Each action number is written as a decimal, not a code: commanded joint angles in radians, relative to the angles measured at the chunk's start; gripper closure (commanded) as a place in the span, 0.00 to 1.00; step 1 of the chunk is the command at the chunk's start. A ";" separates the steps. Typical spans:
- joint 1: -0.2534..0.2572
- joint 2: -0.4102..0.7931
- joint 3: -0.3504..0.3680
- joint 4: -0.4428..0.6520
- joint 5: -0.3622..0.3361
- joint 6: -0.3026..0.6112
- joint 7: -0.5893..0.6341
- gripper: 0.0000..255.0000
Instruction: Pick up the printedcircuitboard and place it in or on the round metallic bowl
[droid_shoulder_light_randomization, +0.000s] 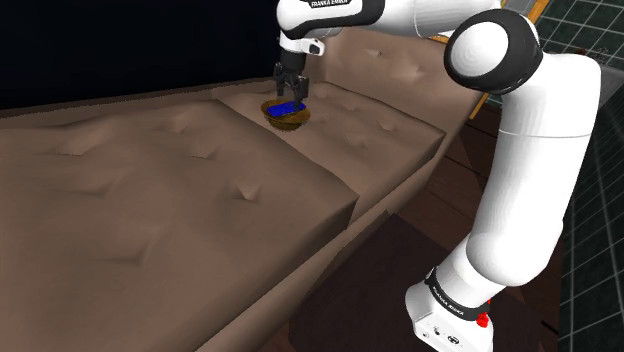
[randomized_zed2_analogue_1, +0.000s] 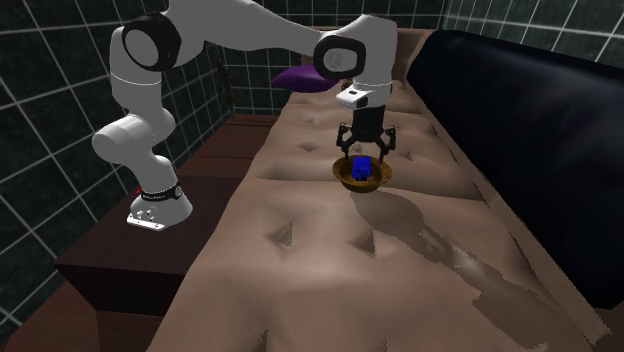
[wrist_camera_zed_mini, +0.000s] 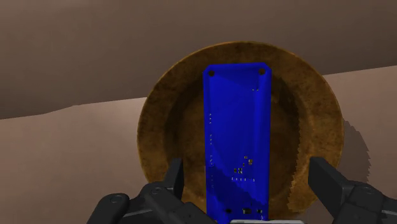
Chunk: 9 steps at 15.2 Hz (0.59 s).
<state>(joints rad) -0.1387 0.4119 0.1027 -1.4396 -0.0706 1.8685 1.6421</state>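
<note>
Hand (wrist_camera_zed_mini: 249, 181) open: fingers stand apart on either side of the board (wrist_camera_zed_mini: 236, 127), touching nothing. Blue board lies lengthwise in the brown bowl (wrist_camera_zed_mini: 318, 95), so placement looks done. The wide fingers should lift off without dragging it. Bowl sits on a brown tufted sofa (droid_shoulder_light_randomization: 180, 190). Dark tiled walls (randomized_zed2_analogue_1: 60, 70); black area is the backrest.
</note>
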 joint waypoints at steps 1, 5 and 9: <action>0.002 -0.006 0.001 0.049 0.001 -0.056 -0.001 0.00; 0.003 -0.007 0.002 0.075 0.002 -0.082 -0.002 0.00; 0.003 -0.007 0.002 0.075 0.002 -0.082 -0.002 0.00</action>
<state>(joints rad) -0.1358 0.4052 0.1042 -1.3651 -0.0691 1.7866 1.6405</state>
